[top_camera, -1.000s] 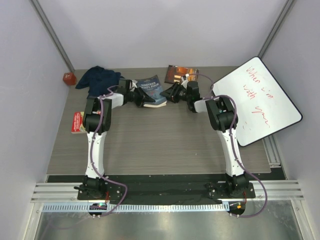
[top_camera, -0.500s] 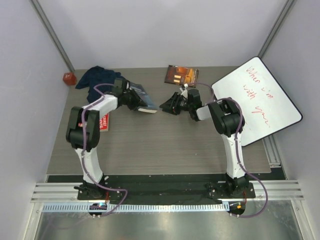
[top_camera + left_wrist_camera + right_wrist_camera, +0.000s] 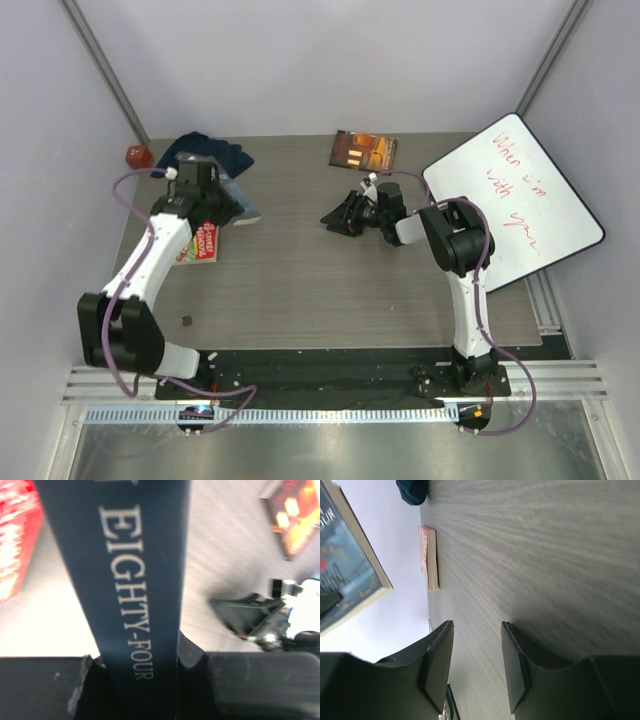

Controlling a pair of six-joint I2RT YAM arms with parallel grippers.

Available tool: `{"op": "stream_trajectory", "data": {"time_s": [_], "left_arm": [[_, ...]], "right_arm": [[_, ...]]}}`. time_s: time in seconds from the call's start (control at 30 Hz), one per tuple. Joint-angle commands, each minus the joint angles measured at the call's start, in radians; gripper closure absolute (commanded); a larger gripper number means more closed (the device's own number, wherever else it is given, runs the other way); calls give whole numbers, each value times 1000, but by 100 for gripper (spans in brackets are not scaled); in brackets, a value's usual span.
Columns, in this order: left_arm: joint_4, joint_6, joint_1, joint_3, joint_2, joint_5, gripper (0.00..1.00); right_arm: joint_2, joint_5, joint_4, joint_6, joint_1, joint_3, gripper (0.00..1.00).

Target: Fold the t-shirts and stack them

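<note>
One dark navy t-shirt (image 3: 205, 154) lies crumpled at the far left of the table; its edge shows in the right wrist view (image 3: 412, 490). My left gripper (image 3: 222, 203) is right next to it, shut on a dark blue book (image 3: 240, 210). In the left wrist view the jaws (image 3: 145, 665) clamp the book's spine (image 3: 135, 580), lettered "EIGHTY-FOUR". My right gripper (image 3: 335, 215) is open and empty, low over the table's middle; its fingers (image 3: 437, 665) stand apart with only bare wood between them.
A red book (image 3: 200, 242) lies by the left arm. An orange book (image 3: 365, 150) lies at the far middle. A whiteboard (image 3: 515, 200) with red writing leans at the right. A red object (image 3: 138, 156) sits in the far left corner. A small dark bit (image 3: 186, 321) lies near front left.
My left arm swung left, carrying the blue book from the table's middle to beside the t-shirt. My right gripper came off the book and stays open near the middle.
</note>
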Motion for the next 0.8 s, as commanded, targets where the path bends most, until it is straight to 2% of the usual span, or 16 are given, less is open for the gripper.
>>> {"op": "stream_trajectory", "data": {"time_s": [0.0,0.1,0.27,0.43,0.57,0.73,0.77], "left_arm": [[-47,-28,1,-117,-199,-258,100],[-27,-97,24,-215,-310,-325,100],[-24,-181,55,-283,-361,-401,100],[50,-208,61,-323,-368,-453,100],[114,-191,86,-322,-330,-451,100],[137,-183,133,-296,-260,-442,100],[148,-185,171,-291,-249,-428,100]], "right_arm": [[-67,-6,-71,-2,7,-57,51],[-81,-17,-80,2,7,-68,51],[-141,-29,-135,-27,10,-89,51],[-196,-17,-243,-102,10,-93,51],[-216,-20,-267,-125,10,-105,51],[-215,-18,-291,-140,11,-111,51],[-215,-21,-291,-142,8,-111,51]]}}
